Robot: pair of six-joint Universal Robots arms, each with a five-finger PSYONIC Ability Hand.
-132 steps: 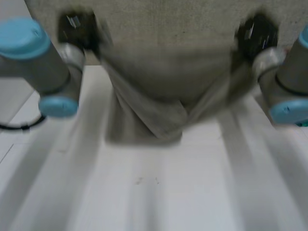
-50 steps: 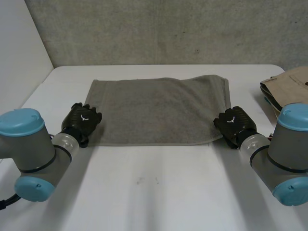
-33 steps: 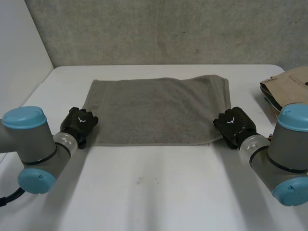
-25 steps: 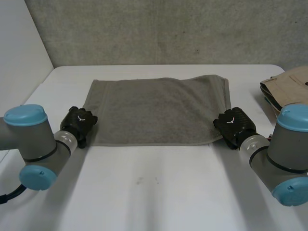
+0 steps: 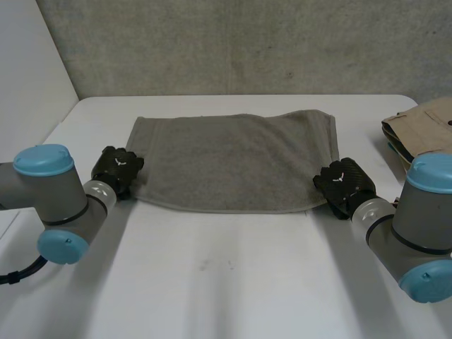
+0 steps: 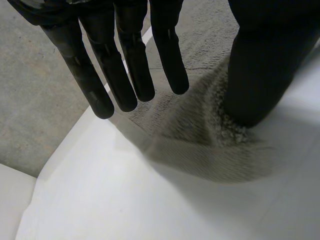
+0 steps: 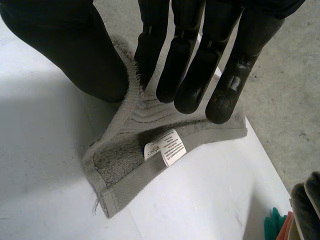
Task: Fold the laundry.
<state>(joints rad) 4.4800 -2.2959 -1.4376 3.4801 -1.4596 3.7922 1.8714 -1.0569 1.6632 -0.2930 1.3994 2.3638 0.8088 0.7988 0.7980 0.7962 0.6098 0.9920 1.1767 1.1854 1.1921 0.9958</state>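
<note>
A grey towel (image 5: 233,159) lies folded flat in the middle of the white table (image 5: 226,282). My left hand (image 5: 116,169) is at its near left corner. In the left wrist view the thumb (image 6: 255,75) rests on that corner of the towel (image 6: 200,135), which bulges up, while the straight fingers (image 6: 125,65) hover apart above it. My right hand (image 5: 342,182) is at the near right corner. In the right wrist view its fingers (image 7: 185,60) and thumb pinch the towel's (image 7: 130,165) edge, and a white label (image 7: 165,147) shows below them.
A stack of folded beige clothes (image 5: 424,127) sits at the table's right edge, close behind my right arm, and the clothes stack (image 7: 305,210) appears beyond the towel corner in the right wrist view. A grey wall (image 5: 233,42) rises behind the table.
The towel, earlier held up by both hands, now lies flat. My left hand has moved forward onto the near left corner, fingers closing, and the corner has shifted inward. The right hand has come down and is now still.
</note>
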